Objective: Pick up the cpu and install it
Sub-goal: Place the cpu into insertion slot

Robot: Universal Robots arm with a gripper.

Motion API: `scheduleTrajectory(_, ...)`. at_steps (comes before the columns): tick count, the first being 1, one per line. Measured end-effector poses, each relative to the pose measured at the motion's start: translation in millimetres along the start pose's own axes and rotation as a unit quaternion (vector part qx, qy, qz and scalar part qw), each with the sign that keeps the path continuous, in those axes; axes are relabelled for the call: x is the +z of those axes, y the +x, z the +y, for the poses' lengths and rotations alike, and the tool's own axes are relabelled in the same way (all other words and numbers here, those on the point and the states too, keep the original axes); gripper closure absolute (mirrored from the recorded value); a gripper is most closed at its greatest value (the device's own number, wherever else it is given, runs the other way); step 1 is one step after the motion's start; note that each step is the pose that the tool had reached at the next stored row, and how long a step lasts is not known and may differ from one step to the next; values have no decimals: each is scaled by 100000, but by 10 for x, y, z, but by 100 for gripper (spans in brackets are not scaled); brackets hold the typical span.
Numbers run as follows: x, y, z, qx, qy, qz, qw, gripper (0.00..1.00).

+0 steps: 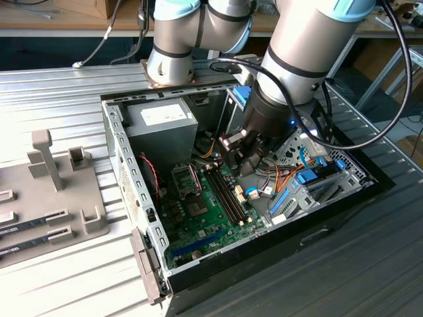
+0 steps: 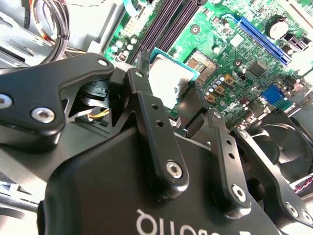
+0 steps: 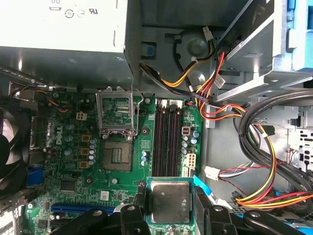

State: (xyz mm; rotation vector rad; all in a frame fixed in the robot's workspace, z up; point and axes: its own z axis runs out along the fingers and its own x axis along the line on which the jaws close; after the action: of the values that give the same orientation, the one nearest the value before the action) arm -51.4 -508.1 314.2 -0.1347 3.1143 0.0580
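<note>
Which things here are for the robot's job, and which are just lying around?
For the job:
gripper, holding the cpu
open socket

Just there:
power supply
fan
cables
memory slots
grey tray

In the exterior view the grey robot arm (image 1: pixel 297 59) covers the one o'clock corner of the open black computer case (image 1: pixel 117 152), and the flat grey holder plate (image 1: pixel 59 218) on the ribbed metal desk (image 1: pixel 59 86) runs off the picture at nine o'clock. In the first wrist view the picture's edge cuts the black claw clamping the silvery-grey square cpu (image 3: pixel 168 200). In the second wrist view the claw's fingers (image 2: pixel 142 98) cover two cpu edges.
</note>
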Motion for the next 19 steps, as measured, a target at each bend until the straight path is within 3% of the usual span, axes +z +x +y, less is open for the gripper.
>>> scheduleTrajectory(19,46,61,5,7,-3,-3,100000,53)
